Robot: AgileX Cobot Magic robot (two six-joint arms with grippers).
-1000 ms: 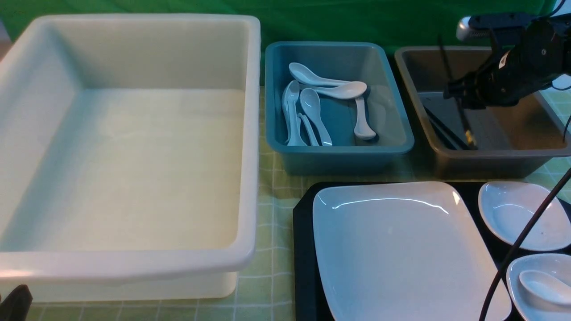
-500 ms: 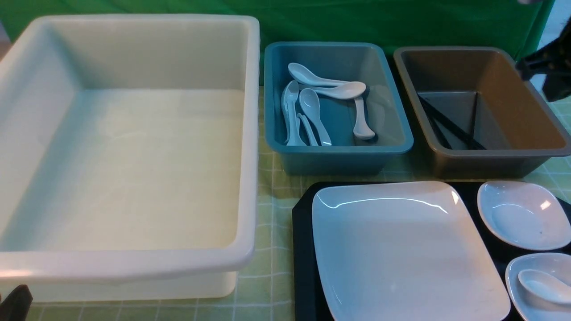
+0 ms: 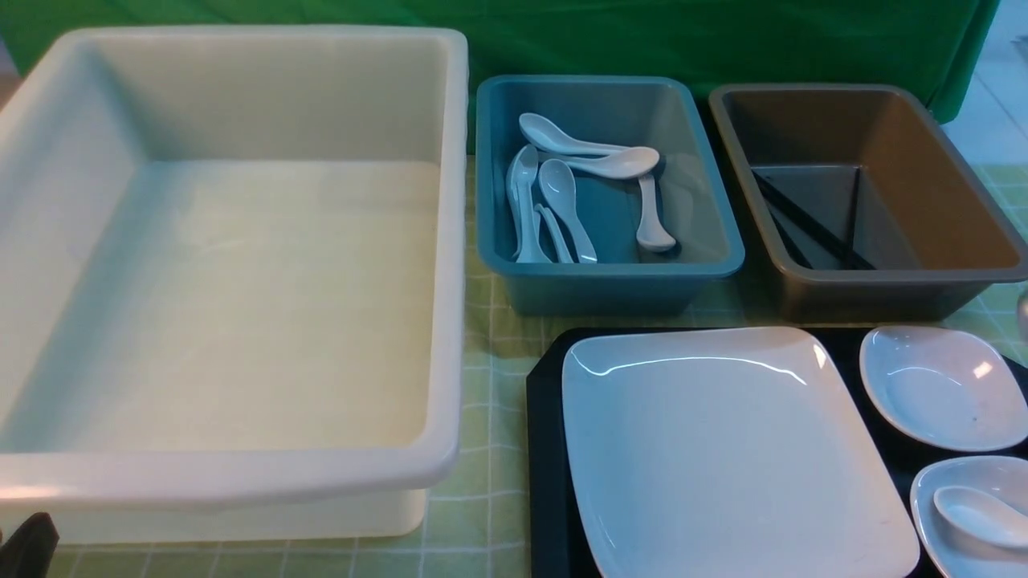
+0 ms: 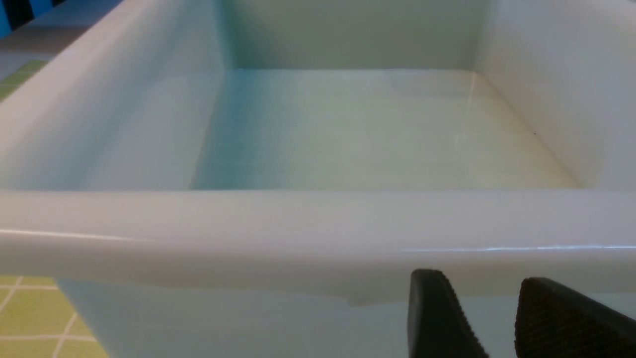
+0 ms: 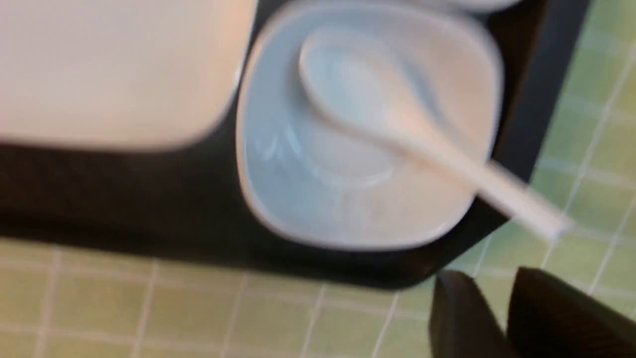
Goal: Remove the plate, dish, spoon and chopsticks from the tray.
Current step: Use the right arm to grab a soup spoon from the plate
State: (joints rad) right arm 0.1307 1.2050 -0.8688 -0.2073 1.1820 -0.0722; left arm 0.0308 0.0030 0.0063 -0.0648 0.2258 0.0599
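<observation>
The black tray [image 3: 546, 449] holds the big white square plate [image 3: 723, 449], a small dish [image 3: 940, 385] and a second small dish [image 3: 923, 498] with the white spoon [image 3: 976, 514] lying in it. The black chopsticks [image 3: 803, 221] lie in the brown bin [image 3: 948, 193]. My right gripper [image 5: 489, 276] is out of the front view. It hovers over the tablecloth off the tray's corner [image 5: 124, 199], near the spoon's handle [image 5: 521, 209], with jaws a little apart and empty. My left gripper [image 4: 479, 278] is open and empty against the white bin's near wall [image 4: 298, 233].
A large white bin [image 3: 450, 241] fills the left half. A blue bin [image 3: 610, 277] with several white spoons stands behind the tray. The plate [image 5: 114, 64] lies beside the spoon dish [image 5: 308, 199]. Green checked cloth [image 3: 490, 514] covers the table.
My right arm held the chopsticks over the brown bin, let them drop in, then swung back out of the front view. The left arm has not moved.
</observation>
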